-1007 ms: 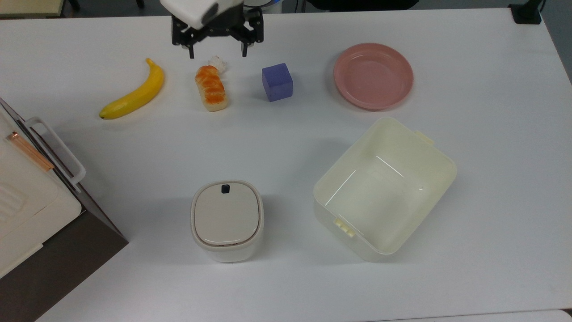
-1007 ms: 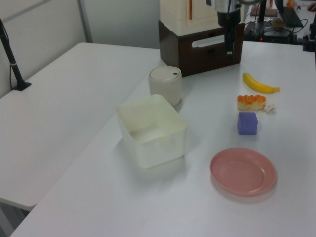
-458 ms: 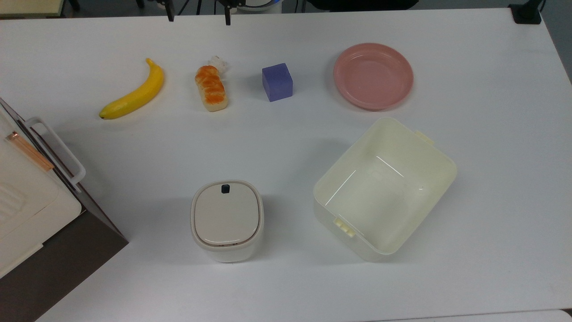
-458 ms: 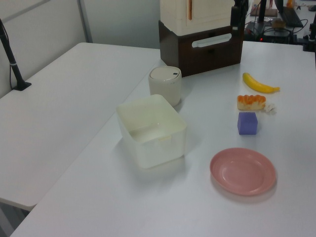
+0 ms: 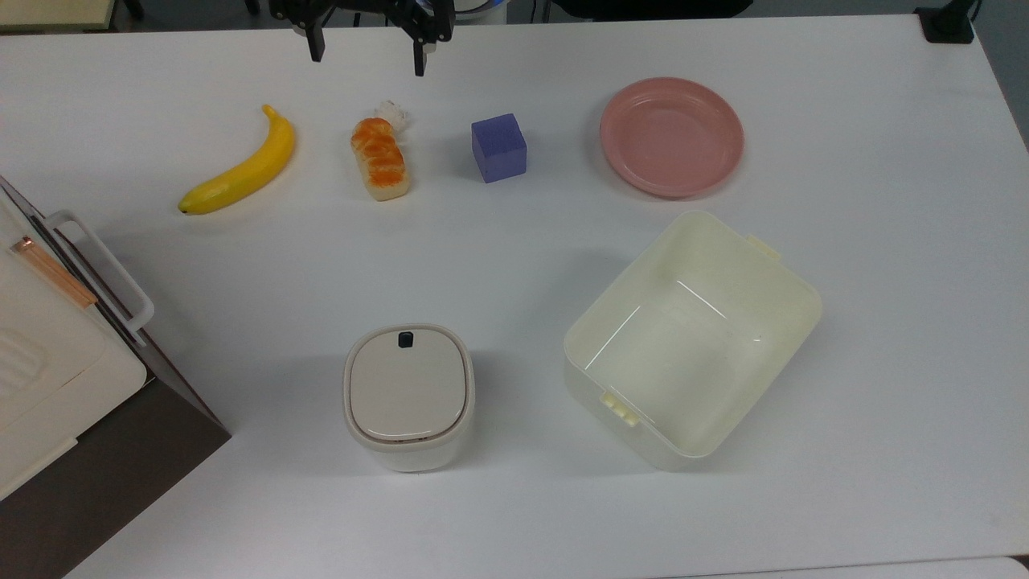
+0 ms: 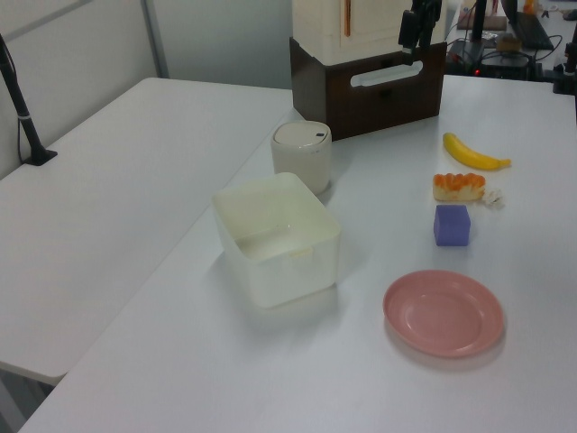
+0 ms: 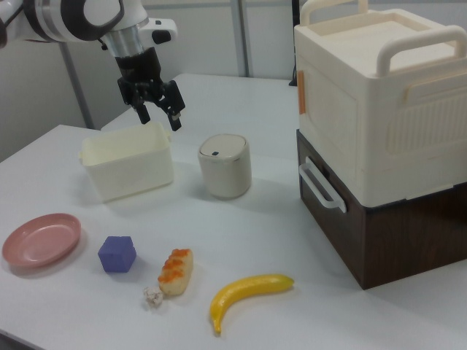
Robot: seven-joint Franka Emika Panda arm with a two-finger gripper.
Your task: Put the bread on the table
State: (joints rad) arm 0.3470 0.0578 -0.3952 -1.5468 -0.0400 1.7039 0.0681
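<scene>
The gripper (image 7: 160, 117) hangs high above the table (image 5: 514, 265), its two fingers spread apart with nothing between them. In the top view it sits at the far edge, above and beyond the bread (image 5: 380, 158). The bread lies flat on the table, well apart from the gripper, with a small white lumpy ball (image 5: 391, 112) touching its far end. In the top view the banana (image 5: 242, 167) lies to the bread's left and a purple cube (image 5: 499, 147) to its right, with a pink plate (image 5: 671, 137) farther right. Nearer the camera stand a lidded white canister (image 5: 409, 395) and an open cream tub (image 5: 693, 338). A cream and brown box (image 7: 379, 131) stands at the top view's left edge.
</scene>
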